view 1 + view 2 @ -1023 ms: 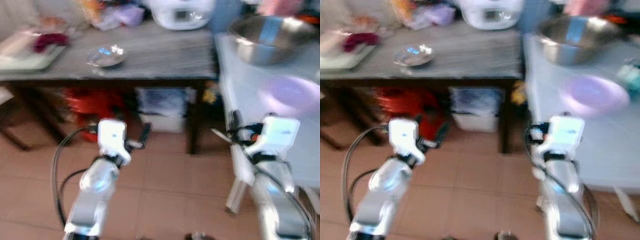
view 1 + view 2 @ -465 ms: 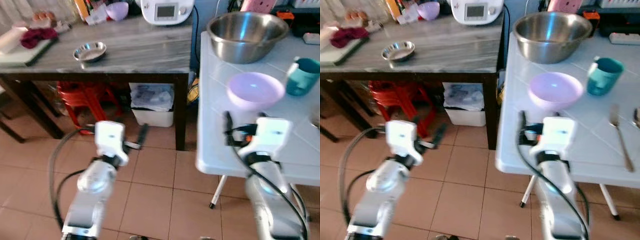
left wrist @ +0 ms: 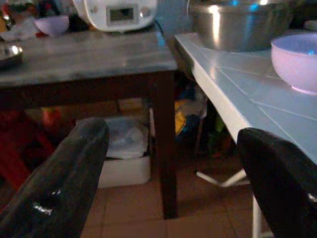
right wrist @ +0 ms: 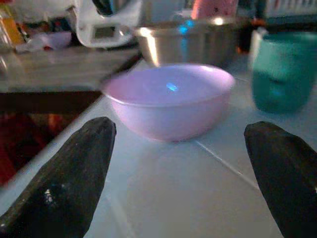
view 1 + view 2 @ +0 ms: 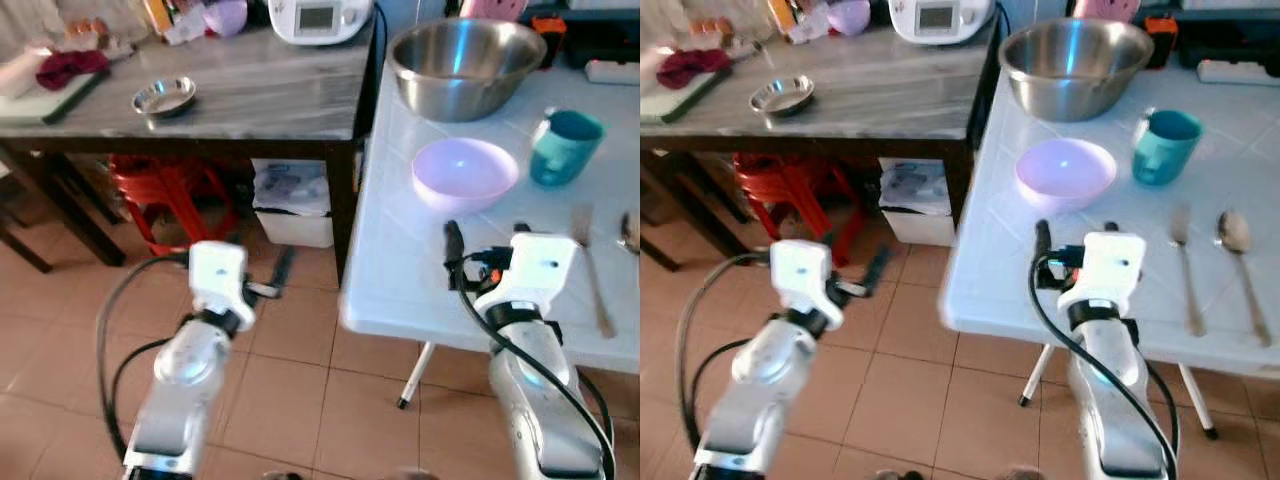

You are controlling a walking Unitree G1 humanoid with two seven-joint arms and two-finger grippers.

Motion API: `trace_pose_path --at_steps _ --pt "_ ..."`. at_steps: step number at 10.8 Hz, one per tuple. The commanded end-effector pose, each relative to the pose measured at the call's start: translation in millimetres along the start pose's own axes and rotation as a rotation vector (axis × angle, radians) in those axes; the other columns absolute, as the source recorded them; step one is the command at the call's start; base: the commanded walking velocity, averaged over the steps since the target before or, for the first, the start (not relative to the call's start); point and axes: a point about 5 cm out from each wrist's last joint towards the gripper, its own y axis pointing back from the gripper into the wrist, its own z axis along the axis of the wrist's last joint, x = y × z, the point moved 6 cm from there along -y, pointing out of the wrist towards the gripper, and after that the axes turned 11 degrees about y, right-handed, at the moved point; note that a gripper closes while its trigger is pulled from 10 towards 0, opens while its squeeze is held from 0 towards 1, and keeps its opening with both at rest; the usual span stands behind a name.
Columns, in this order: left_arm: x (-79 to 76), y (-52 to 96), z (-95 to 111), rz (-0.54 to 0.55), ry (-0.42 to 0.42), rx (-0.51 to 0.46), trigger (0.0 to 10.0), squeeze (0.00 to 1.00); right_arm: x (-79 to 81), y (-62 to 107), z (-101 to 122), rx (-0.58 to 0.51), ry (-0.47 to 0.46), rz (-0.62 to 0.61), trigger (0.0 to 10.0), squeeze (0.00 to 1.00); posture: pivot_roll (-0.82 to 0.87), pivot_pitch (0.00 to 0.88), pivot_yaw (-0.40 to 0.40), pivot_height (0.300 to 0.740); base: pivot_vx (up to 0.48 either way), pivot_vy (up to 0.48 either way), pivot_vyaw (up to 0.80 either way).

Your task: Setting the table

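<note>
Right hand, fingers wide apart and holding nothing, faces the empty lilac bowl; the right eye view shows a fork and spoon on the white worktop. Left hand also spread, holding nothing.

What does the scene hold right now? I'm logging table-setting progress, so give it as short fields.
surface: white table
bowls: lilac bowl, steel bowl behind it
cup: teal cup, right of the lilac bowl
cutlery: fork and spoon, side by side
right hand: open, over the table, facing the lilac bowl
left hand: open, over the floor
</note>
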Motion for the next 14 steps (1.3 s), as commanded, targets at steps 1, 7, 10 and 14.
trace_pose_path --at_steps 1,7,10,14 --pt "-4.5 0.1 -1.8 -0.012 -0.008 0.008 10.0 0.00 -3.1 1.0 1.2 -0.003 0.002 -0.009 10.0 0.00 -0.13 0.146 0.124 0.740 0.000 -0.289 0.00" --pt "-6.5 -0.8 0.8 -0.029 0.016 -0.007 10.0 0.00 2.1 -0.5 4.3 -0.022 0.052 0.019 10.0 0.00 -0.13 0.141 0.123 0.740 0.000 0.000 0.00" --pt "-7.8 2.0 -5.7 -0.035 0.023 0.016 10.0 0.00 8.9 -10.4 -0.4 0.002 0.151 0.096 10.0 0.00 -0.14 0.154 0.123 0.740 0.000 0.000 0.00" --pt "-15.2 7.5 -14.4 -0.066 0.040 0.060 10.0 0.00 22.6 -42.8 2.2 0.035 0.323 0.326 10.0 0.00 -0.14 0.195 0.114 0.740 0.000 0.000 0.00"
